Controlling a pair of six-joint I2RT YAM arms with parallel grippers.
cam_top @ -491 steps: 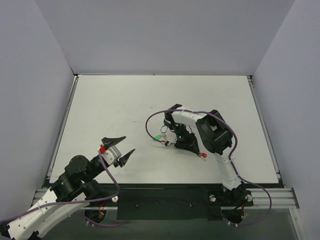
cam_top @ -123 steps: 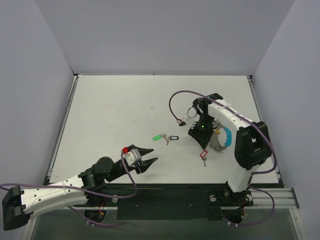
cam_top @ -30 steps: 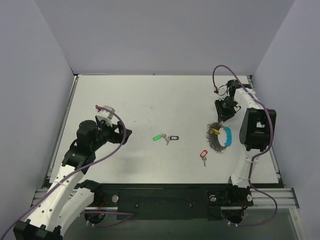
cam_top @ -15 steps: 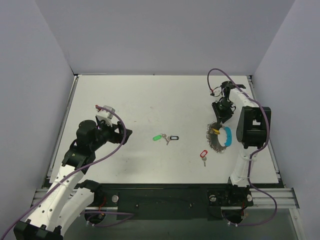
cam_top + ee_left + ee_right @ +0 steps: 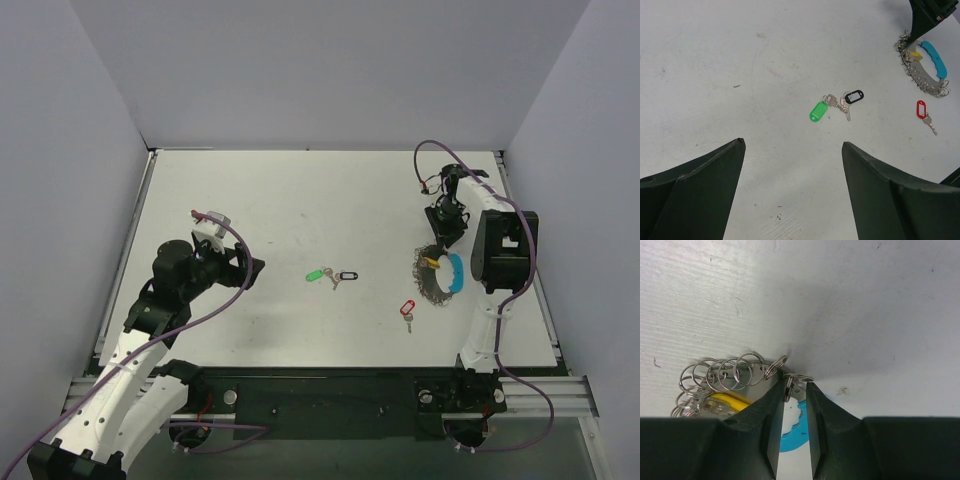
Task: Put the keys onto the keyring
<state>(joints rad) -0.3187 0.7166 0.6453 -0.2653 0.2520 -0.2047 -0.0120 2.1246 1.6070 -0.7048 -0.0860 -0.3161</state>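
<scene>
The keyring (image 5: 437, 277) lies at the right of the table, a cluster of silver rings (image 5: 720, 372) with a blue tag (image 5: 795, 437) and a yellow piece (image 5: 732, 401). My right gripper (image 5: 443, 237) points down at its far edge. In the right wrist view the right gripper (image 5: 796, 383) stands only narrowly open, with a small ring between its tips. Three keys lie loose: green-tagged (image 5: 316, 273) and black-tagged (image 5: 348, 275) side by side mid-table, red-tagged (image 5: 407, 308) nearer the keyring. My left gripper (image 5: 793, 142) hovers wide open and empty, well to the left of the keys.
White table (image 5: 300, 200) walled by grey panels on three sides. The right arm's purple cable (image 5: 432, 160) loops above the keyring. The left wrist view shows the green key (image 5: 817, 111), black key (image 5: 854, 96), red key (image 5: 921, 109) and keyring (image 5: 927, 67) ahead.
My right gripper has moved toward the far side, down onto the keyring's far edge, and its jaws have widened slightly. The left arm has also moved; the keys have not moved.
</scene>
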